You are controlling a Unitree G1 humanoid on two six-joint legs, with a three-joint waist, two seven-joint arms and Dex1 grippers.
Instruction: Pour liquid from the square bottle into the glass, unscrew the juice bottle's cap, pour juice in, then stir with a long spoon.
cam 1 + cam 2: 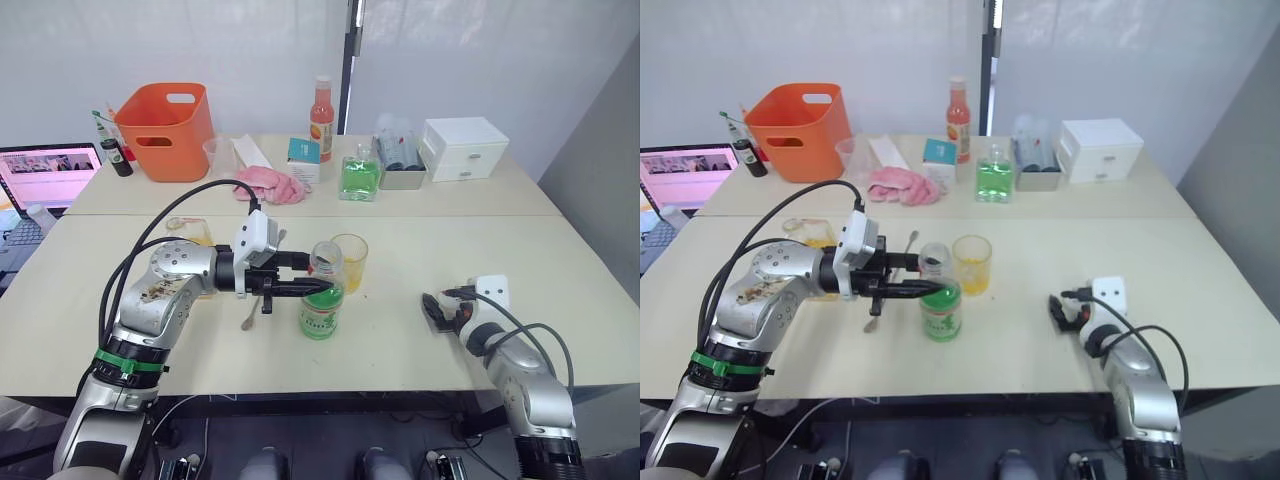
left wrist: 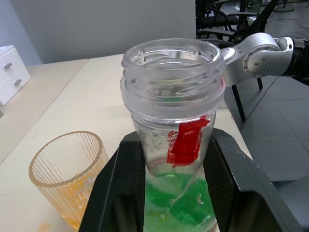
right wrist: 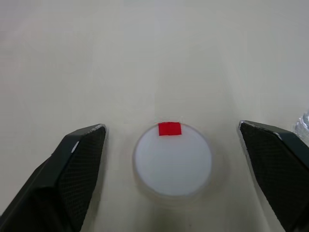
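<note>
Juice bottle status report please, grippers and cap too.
Left gripper shut on juice bottle, upright, neck open. Right gripper open, cap on table between its fingers. Glass just behind bottle; pour path clear.

Silver metal arms with black cables looped along them; a green band rings the left arm; white camera boxes sit above black two-fingered grippers

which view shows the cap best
The right wrist view: the white cap lies flat on the table, centred between the right end effector's open fingers, with its red mark plain. In the eye views the end effector partly hides that spot. The left wrist view shows the juice bottle's uncapped mouth.
</note>
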